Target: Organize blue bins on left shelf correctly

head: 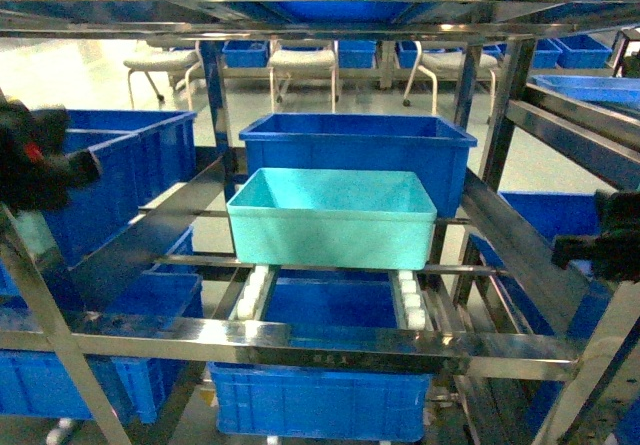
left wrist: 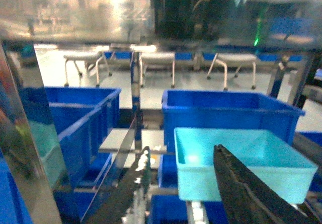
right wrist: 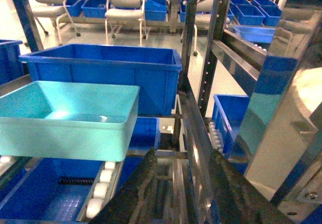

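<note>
Both grippers open, nothing held; cyan bin (head: 332, 217) is best gripped evenly by side rims on the rollers (head: 254, 291).

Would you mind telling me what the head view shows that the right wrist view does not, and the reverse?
Only the head view shows the steel front crossbar, the dark blue bin under it, and both black grippers at the frame edges, left and right.

Only the right wrist view shows that gripper's open fingers up close.

Both show the light turquoise plastic bin on white roller tracks, with a large dark blue bin behind it.
</note>
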